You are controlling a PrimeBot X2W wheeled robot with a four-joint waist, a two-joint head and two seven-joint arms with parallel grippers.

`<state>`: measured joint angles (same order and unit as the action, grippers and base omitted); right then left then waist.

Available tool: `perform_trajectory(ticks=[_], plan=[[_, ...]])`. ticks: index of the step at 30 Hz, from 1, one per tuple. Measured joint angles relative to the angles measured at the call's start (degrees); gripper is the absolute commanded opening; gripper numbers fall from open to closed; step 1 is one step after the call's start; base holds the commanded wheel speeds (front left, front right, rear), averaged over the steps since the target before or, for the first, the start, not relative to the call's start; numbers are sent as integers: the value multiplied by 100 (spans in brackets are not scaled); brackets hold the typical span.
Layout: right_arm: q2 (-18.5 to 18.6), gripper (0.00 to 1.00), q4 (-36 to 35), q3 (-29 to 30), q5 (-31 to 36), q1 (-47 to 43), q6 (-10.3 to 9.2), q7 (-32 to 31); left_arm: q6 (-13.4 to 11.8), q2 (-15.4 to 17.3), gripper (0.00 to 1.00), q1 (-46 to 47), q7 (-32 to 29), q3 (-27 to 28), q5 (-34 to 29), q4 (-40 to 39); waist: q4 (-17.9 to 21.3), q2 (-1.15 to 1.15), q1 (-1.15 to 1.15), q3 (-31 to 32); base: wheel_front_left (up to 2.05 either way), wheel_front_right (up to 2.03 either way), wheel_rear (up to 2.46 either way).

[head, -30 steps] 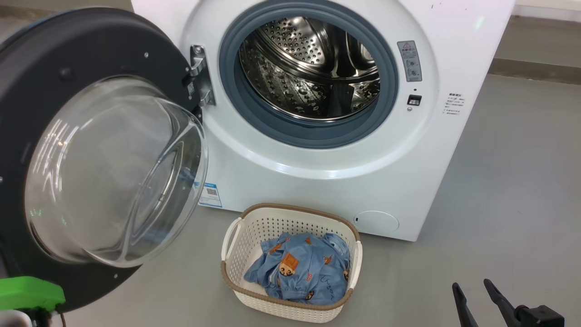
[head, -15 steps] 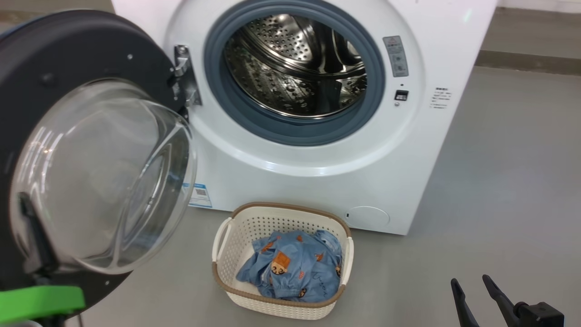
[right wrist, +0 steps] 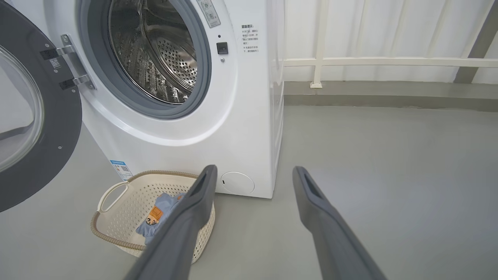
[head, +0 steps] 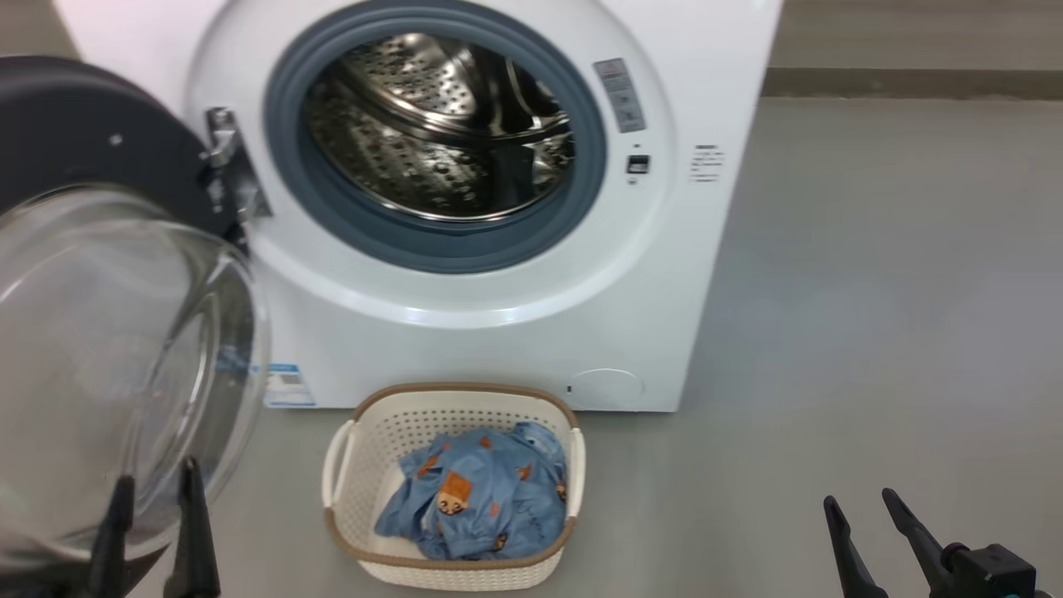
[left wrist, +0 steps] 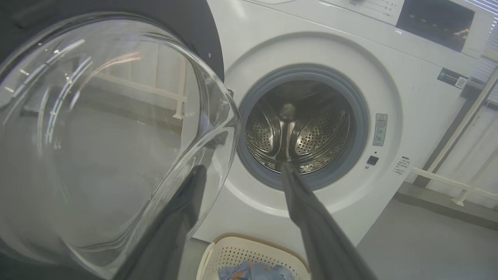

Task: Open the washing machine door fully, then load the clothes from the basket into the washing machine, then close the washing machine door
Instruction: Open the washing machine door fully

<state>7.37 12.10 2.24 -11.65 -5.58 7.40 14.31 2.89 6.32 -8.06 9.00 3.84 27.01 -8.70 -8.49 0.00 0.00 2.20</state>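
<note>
With washing machine door (head: 83, 124) open at frame left and left end effector (head: 158, 475) and right end effector (head: 858, 497) both spread wide, empty: drop onto clothes (head: 473, 507) bunched in basket (head: 357, 465) at lower centre, pinching raised fold, clear of rim.

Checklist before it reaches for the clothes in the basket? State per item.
1. Washing machine door swung clear of the drum mouth: ok.
2. Door at its full-open stop: cannot tell.
3. Drum free of obstructions: ok.
4. Clothes inside the basket, reachable from above: ok.
5. Left end effector open and empty: ok; clear of the door glass: cannot tell.
6. Right end effector open and empty: ok.
</note>
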Motion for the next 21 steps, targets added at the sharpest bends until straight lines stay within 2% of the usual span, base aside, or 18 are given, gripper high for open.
perform_trajectory(ticks=[11,21], plan=[[3,100,-71,2,0,-1,0,0,140,98,100,-503,222,7,36,706,586,0,0,36,0,0,0],[0,100,-101,20,0,-1,0,0,151,124,100,-614,467,35,-101,1347,697,0,0,84,0,0,0]])
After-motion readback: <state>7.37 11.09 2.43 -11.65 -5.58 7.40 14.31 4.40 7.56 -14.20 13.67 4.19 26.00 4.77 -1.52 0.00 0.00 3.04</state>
